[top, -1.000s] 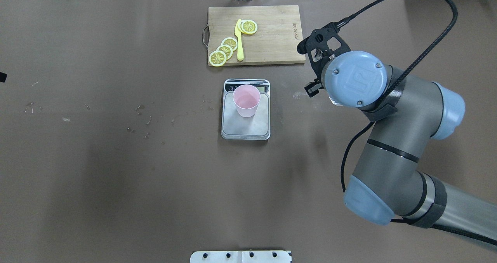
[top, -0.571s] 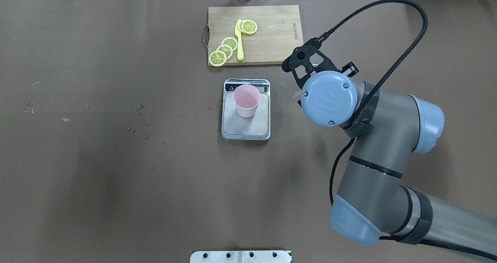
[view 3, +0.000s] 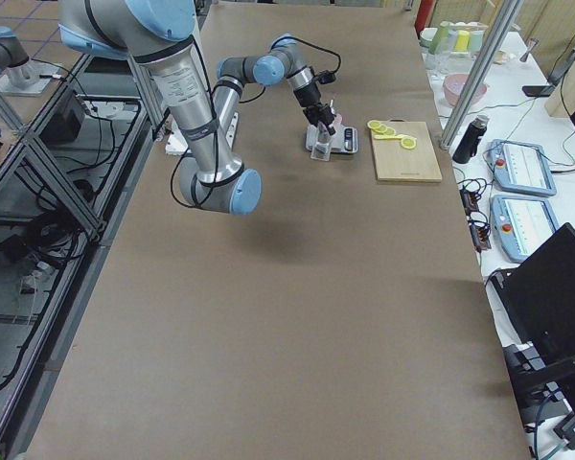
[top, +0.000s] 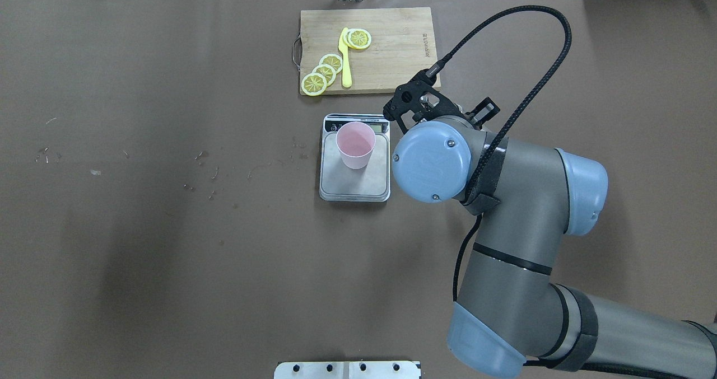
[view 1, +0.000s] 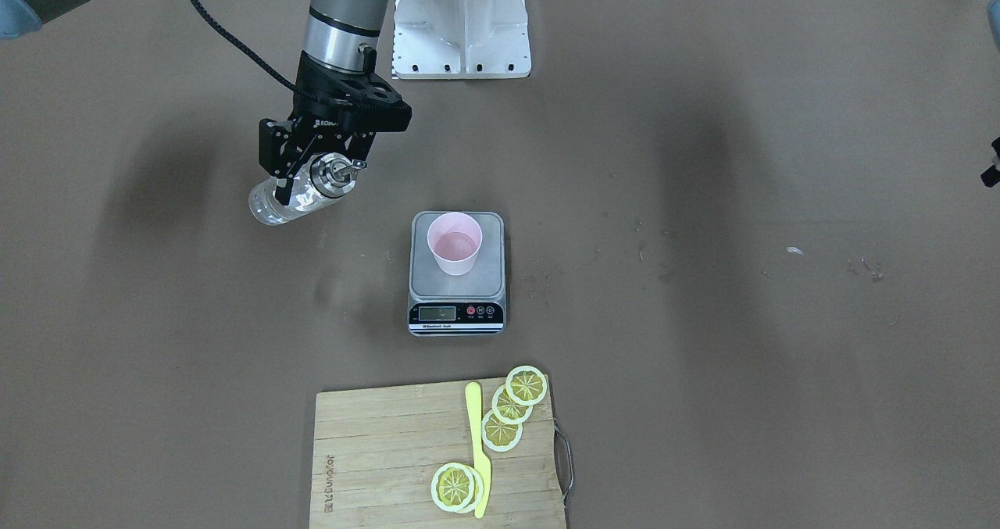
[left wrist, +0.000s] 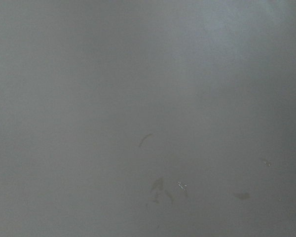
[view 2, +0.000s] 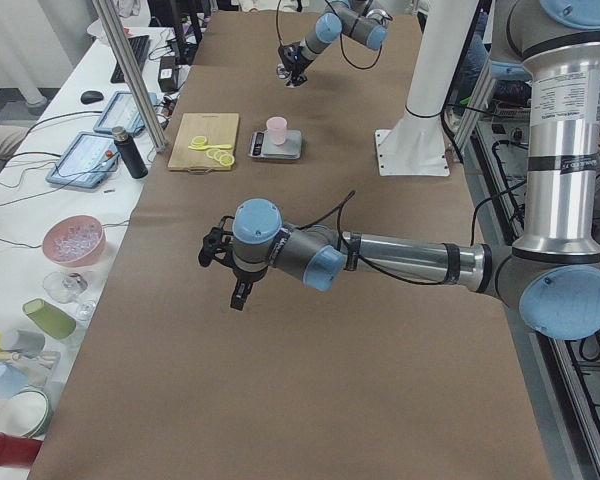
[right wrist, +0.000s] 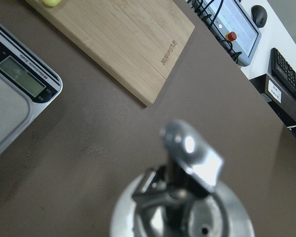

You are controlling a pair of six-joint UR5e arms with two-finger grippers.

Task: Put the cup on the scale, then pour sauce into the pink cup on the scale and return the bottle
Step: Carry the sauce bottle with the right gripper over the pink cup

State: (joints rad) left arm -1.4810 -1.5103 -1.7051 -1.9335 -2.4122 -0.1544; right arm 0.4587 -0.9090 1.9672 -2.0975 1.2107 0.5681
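We see the right hand (view 1: 303,187) pinching the bottle (view 1: 269,207) just below its silver cap (view 1: 334,171), its fingers pressed against either side of the clear body. The bottle is up off the surface (view 1: 703,373) and tilted, with the cap end toward the scale (view 1: 457,316) and the base end away from it. It hangs beside the scale on the robot's right, apart from it and short of the cup (view 1: 454,254). In the right wrist view we look down on the blurred cap, with a corner of the scale and a corner of the board (view 1: 391,451) beneath. In the overhead view the arm's wrist covers hand and bottle.

The cup stands upright on the scale's steel platform. Whether it holds anything we cannot tell. The scale lies about midway between the surface's side edges, nearer the far edge than the robot's edge, with its display facing away from the robot.

The board lies near the scale, by the far edge, and carries a yellow knife (view 1: 474,443) and lemon slices (view 1: 512,408).

The left hand (view 2: 232,285) hangs over bare surface toward the robot's left end, well apart from everything else. It is spread open. Its wrist view shows only brown surface with a few faint marks.
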